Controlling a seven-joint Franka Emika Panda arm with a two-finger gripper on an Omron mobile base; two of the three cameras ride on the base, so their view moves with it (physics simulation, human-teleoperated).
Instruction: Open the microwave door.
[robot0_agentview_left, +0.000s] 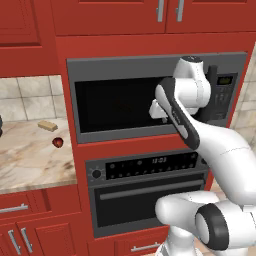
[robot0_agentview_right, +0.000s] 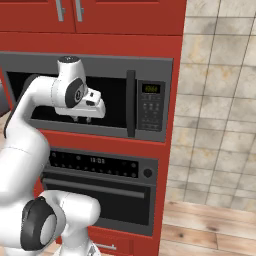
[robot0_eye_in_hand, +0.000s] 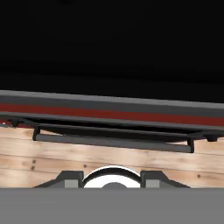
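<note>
The microwave (robot0_agentview_right: 150, 70) is built into red cabinetry, and its door (robot0_agentview_left: 117, 102) with the black glass window lies flush and closed. The door's black vertical bar handle (robot0_agentview_right: 131, 103) stands beside the keypad panel (robot0_agentview_right: 150, 107) with its green display. My gripper (robot0_agentview_right: 82, 119) hangs in front of the window's lower half, left of the handle and apart from it, pointing down. In the hand view the fingertips (robot0_eye_in_hand: 70, 177) sit wide apart with nothing between them, so the gripper (robot0_eye_in_hand: 113, 179) is open. That view looks down the black glass (robot0_eye_in_hand: 112, 43) to the door's grey bottom edge.
A black oven (robot0_agentview_left: 150, 200) with a horizontal grey handle (robot0_eye_in_hand: 113, 143) sits directly below the microwave. A marble counter (robot0_agentview_left: 25, 160) to the left holds a tan block (robot0_agentview_left: 47, 125) and a small red item (robot0_agentview_left: 58, 142). A tiled wall (robot0_agentview_right: 220, 100) and wood floor (robot0_agentview_right: 210, 225) lie to the right.
</note>
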